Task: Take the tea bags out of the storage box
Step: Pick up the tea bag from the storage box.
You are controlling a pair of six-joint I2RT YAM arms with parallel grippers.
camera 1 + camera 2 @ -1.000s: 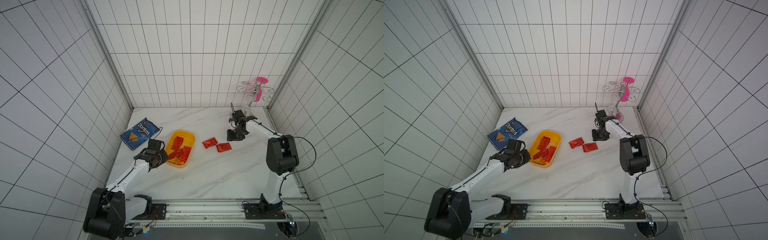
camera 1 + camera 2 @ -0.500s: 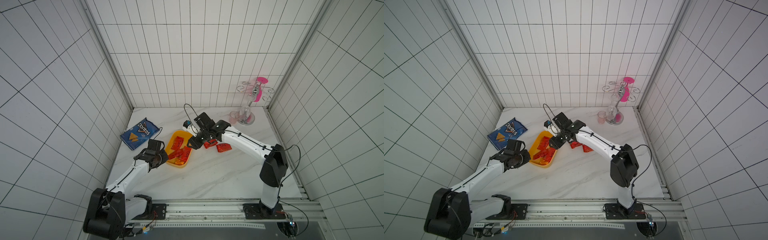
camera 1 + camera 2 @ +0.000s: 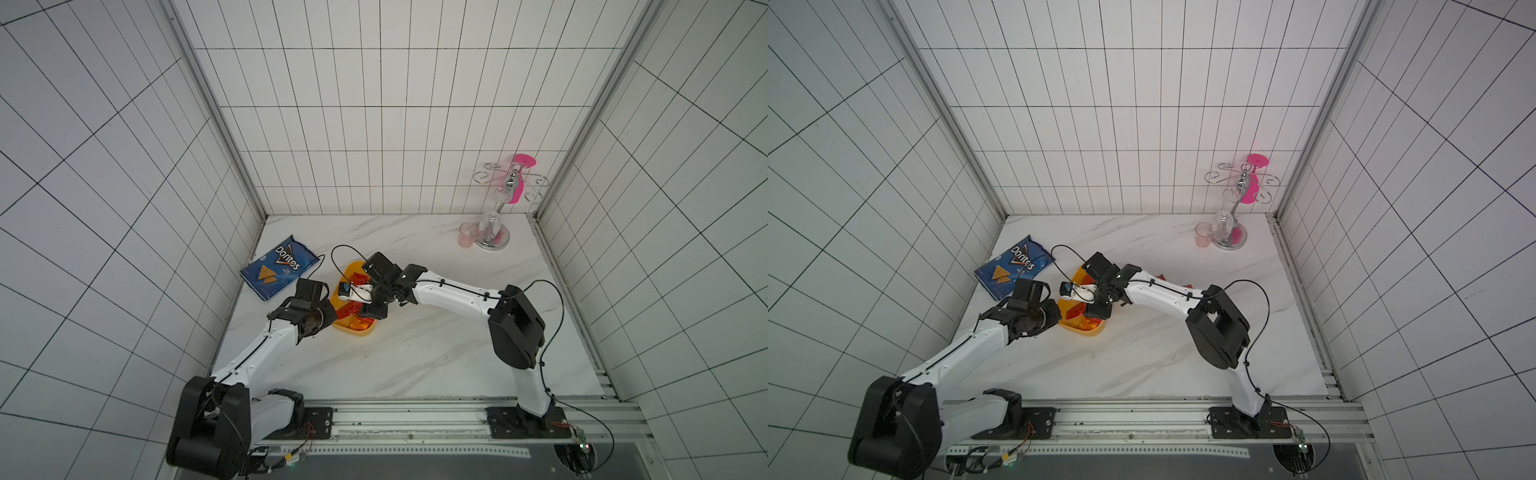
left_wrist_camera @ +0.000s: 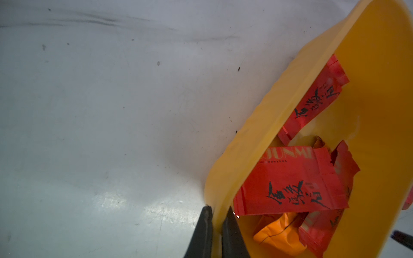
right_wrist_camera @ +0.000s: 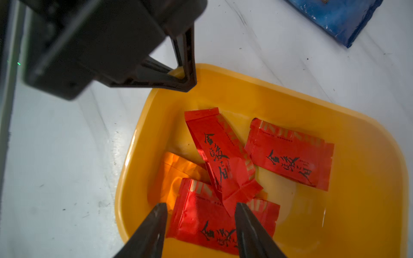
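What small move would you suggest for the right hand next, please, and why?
Probably lower the right hand and close on the nearest red tea bag: it hovers open over that bag in the storage box, while the left hand grips the box's rim.

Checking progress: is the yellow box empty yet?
Not empty. Right wrist view shows three red tea bags and one orange tea bag lying inside the storage box.

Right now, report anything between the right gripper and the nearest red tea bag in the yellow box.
Nothing blocks the open right gripper: it hangs over the nearest red tea bag. But a tilted red tea bag lies with its end on top of it, near one fingertip, so closing might catch both.
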